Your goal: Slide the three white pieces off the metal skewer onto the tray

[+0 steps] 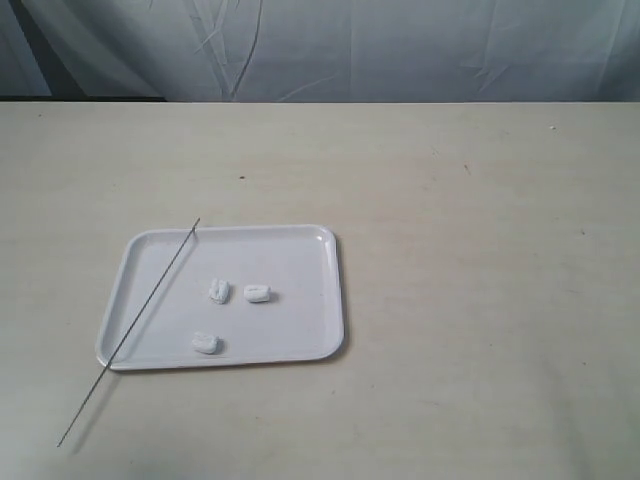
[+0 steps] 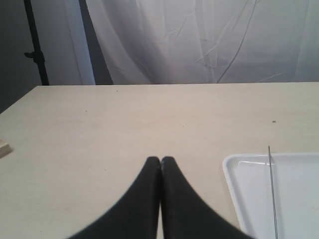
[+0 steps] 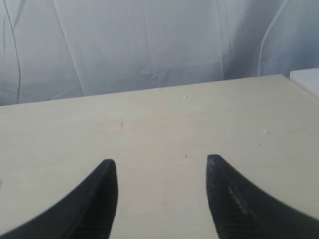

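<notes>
The left gripper is held with its fingers pressed together above the table. The right gripper is held spread. The tray is set on the table. A left piece and a right piece are laid side by side near its middle, and a third piece nearer the front rim. The skewer is laid slantwise over the tray's left side, apart from all three pieces.

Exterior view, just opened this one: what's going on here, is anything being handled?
Nothing is being handled right now. The three white pieces lie loose on the tray, off the metal skewer, which rests bare across the tray's left rim with one end out on the table. The left gripper is shut and empty, the right gripper open and empty.
</notes>
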`<state>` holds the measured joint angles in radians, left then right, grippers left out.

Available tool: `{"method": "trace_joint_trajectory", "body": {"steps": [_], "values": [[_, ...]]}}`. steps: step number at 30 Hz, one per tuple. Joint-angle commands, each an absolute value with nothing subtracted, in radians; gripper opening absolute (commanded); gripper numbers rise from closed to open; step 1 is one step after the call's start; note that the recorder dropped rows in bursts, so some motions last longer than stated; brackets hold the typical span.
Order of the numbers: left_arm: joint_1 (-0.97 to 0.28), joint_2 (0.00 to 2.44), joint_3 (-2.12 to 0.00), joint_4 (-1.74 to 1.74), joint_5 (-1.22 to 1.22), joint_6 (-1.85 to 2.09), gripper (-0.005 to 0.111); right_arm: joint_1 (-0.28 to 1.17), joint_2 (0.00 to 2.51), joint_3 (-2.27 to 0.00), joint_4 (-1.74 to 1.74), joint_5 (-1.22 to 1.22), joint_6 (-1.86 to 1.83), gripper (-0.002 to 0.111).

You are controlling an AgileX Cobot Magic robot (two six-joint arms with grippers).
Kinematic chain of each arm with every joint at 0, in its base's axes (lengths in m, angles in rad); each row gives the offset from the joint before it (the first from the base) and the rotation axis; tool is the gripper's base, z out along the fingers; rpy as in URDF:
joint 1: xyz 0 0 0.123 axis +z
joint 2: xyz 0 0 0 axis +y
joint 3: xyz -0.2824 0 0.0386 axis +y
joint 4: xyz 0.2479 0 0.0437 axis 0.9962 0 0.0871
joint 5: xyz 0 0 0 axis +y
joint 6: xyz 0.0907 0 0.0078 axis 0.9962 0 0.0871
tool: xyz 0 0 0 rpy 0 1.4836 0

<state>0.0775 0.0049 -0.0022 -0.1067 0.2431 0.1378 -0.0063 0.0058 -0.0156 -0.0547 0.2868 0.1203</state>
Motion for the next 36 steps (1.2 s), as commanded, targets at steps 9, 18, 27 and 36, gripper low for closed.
{"method": "trace_joint_trajectory", "body": {"steps": [9,18,27,36], "values": [[0.087,0.0,0.0,-0.107,0.339,0.133,0.0,0.034,0.0,0.0,-0.091,0.302,0.071,0.051],[0.087,0.0,0.0,-0.107,0.337,0.133,0.0,0.034,0.0,0.0,-0.091,0.306,0.02,0.051],[0.087,0.0,0.0,-0.107,0.337,0.135,0.0,0.034,0.0,0.0,-0.073,0.309,0.029,0.051],[0.087,0.0,0.0,-0.107,0.337,0.135,0.0,0.034,0.0,0.0,-0.073,0.309,0.029,0.051]]}}
